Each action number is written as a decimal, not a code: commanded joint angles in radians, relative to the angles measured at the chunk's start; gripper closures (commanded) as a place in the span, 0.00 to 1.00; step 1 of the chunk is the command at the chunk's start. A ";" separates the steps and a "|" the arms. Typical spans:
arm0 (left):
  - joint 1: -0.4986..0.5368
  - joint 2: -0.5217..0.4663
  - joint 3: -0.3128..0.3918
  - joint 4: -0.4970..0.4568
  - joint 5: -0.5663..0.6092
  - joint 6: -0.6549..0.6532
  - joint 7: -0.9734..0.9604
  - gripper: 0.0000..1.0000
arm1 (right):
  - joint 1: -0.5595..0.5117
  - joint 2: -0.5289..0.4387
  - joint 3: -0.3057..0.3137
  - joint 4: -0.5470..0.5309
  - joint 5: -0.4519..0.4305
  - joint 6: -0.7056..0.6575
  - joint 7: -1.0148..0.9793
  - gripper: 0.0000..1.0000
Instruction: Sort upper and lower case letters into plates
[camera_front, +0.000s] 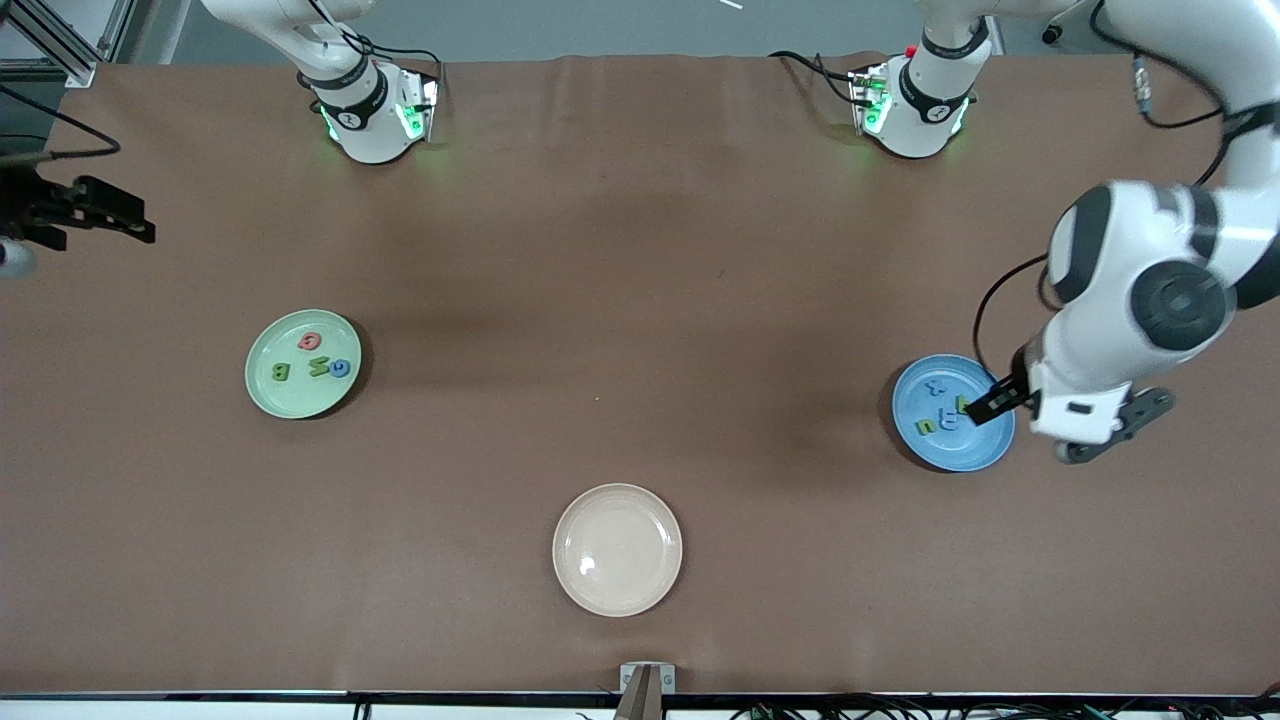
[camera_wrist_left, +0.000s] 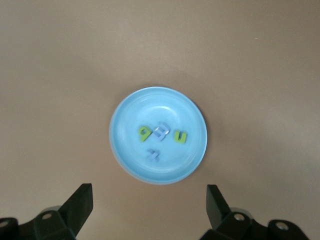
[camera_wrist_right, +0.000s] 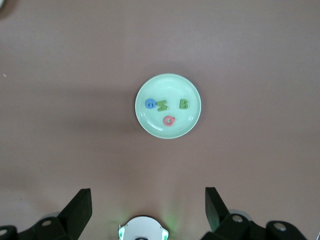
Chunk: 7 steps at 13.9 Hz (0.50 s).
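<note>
Plates: the cream plate (camera_front: 617, 549) sits at six o'clock, the green plate (camera_front: 302, 363) at nine with four letters (camera_front: 311, 359), the blue plate (camera_front: 953, 412) at three with four more (camera_wrist_left: 162, 136). The left gripper (camera_front: 985, 408) hangs over it, fingers spread, hiding some in front view. The right gripper (camera_front: 75, 210) waits, released.

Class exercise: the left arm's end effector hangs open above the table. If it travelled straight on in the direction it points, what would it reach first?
Most likely the blue plate with the small letters in it, which sits ahead of the open left end effector; exact depth is unclear.
</note>
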<state>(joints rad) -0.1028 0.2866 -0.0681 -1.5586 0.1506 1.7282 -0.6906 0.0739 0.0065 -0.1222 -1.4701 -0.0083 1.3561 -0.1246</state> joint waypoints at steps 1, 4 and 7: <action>0.005 0.017 -0.024 0.176 0.006 -0.174 0.107 0.00 | -0.014 0.000 0.001 0.078 -0.004 -0.012 0.020 0.00; 0.008 -0.091 -0.019 0.178 0.014 -0.211 0.233 0.00 | -0.020 -0.003 0.001 0.088 -0.006 -0.008 0.020 0.00; 0.012 -0.180 -0.018 0.172 -0.002 -0.288 0.394 0.00 | -0.019 -0.002 0.007 0.090 -0.009 0.000 0.014 0.00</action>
<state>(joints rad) -0.0970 0.1657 -0.0830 -1.3748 0.1505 1.4902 -0.3742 0.0644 0.0030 -0.1288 -1.3902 -0.0083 1.3573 -0.1190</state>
